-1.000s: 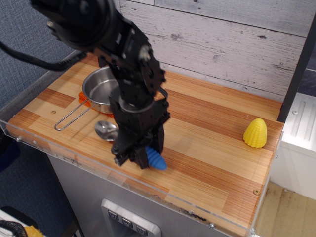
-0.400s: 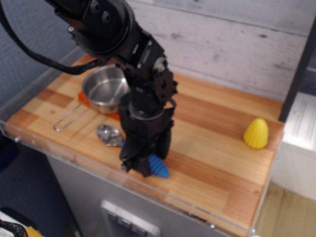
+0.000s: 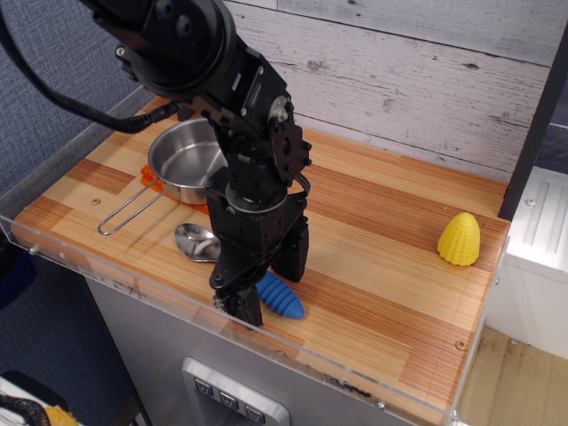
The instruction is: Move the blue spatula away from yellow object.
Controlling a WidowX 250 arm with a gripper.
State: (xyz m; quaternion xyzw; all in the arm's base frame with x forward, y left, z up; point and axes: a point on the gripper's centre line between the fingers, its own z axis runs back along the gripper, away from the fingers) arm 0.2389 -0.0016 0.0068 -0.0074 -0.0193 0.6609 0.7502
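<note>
One wooden tabletop (image 3: 382, 266) is seen, with striped planks and a clear plastic edge around it. One black robot arm (image 3: 204, 62) is reached down over the front left part of it. One gripper (image 3: 266, 282) is found at the end of the arm, low over the wood. Its jaws are spread apart, one on each side of the blue handle, and nothing is squeezed between them as far as can be told.

One steel pan (image 3: 185, 161) is placed at the back left, with a long wire handle pointed toward the front left corner. Nothing is seen inside the pan. Something orange (image 3: 149, 180) is tucked under its edge, but what it is cannot be told.

One blue spatula (image 3: 266, 288) is laid flat near the front edge of the tabletop. Its silver bowl lies to the left of the gripper, and its ribbed blue handle sticks out to the right. The middle part is hidden by the gripper.

One yellow object (image 3: 459, 239) is stood upright far off at the right side, well apart from the blue spatula.
</note>
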